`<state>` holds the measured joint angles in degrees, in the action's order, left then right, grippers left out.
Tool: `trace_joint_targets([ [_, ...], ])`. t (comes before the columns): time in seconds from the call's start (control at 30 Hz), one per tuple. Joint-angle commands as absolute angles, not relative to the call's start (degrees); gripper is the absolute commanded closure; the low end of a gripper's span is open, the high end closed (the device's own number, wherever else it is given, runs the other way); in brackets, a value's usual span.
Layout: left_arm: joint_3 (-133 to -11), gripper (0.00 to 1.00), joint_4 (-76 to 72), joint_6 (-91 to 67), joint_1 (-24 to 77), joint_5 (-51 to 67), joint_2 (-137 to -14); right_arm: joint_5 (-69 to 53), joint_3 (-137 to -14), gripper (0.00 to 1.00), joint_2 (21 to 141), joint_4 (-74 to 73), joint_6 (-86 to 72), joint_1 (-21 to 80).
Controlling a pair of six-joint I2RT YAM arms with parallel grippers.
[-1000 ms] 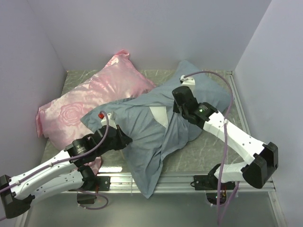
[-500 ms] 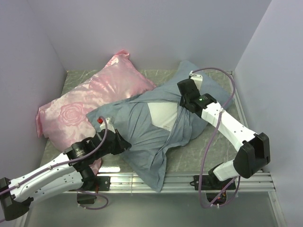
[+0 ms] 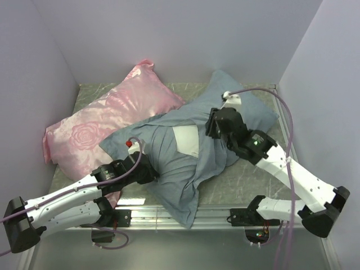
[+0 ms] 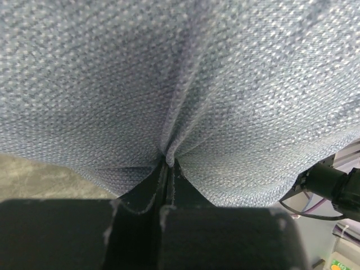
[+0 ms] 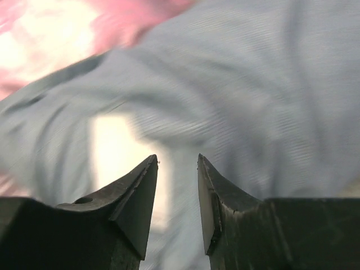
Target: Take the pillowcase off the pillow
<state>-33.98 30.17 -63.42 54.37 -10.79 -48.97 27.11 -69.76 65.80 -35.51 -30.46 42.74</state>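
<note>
The grey-blue pillowcase (image 3: 180, 163) lies rumpled across the middle of the table, its near end hanging over the front edge. It fills the left wrist view (image 4: 185, 84) and most of the right wrist view (image 5: 253, 73). A patch of the white pillow (image 3: 187, 139) shows through its opening, and as a bright blur in the right wrist view (image 5: 115, 146). My left gripper (image 3: 147, 169) is shut on a pinched fold of the pillowcase at its left side (image 4: 169, 163). My right gripper (image 3: 214, 126) is open and empty just above the case, beside the white patch (image 5: 176, 160).
A shiny pink rose-patterned pillow (image 3: 107, 124) lies at the back left, partly under the case. Lilac walls enclose the table on the left, back and right. A metal rail (image 3: 225, 214) runs along the front edge.
My right arm has swung out and its gripper has shifted slightly nearer over the case. My left gripper has pulled its fold a little lower. Less white pillow shows.
</note>
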Motion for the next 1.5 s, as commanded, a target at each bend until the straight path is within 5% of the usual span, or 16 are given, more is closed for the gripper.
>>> trace_joint_targets([
  [0.0,-35.0,1.0,31.6,-61.5,54.8,-10.1,-49.8,25.1,-71.1,0.58,64.2,-33.8,-32.5,49.6],
  [0.4,-40.8,0.99,34.5,-59.3,54.8,-10.7,-50.2,16.4,-66.0,0.58,76.7,-24.4,-33.0,56.5],
  [0.57,-43.8,0.95,35.2,-58.3,54.8,-9.8,-50.5,15.8,-64.9,0.68,76.8,-23.8,-33.9,59.2],
  [0.97,-57.8,0.48,37.2,-54.7,54.8,-10.8,-51.8,10.5,-52.8,0.73,68.5,-14.4,-37.0,62.0],
  [1.1,-61.3,0.24,35.2,-54.5,54.8,-12.2,-56.0,7.3,-47.5,0.73,65.6,-8.2,-38.1,62.0],
  [1.47,-62.7,0.25,35.0,-56.3,54.8,-13.4,-65.7,2.3,-41.5,0.73,60.7,4.7,-39.6,62.1],
])
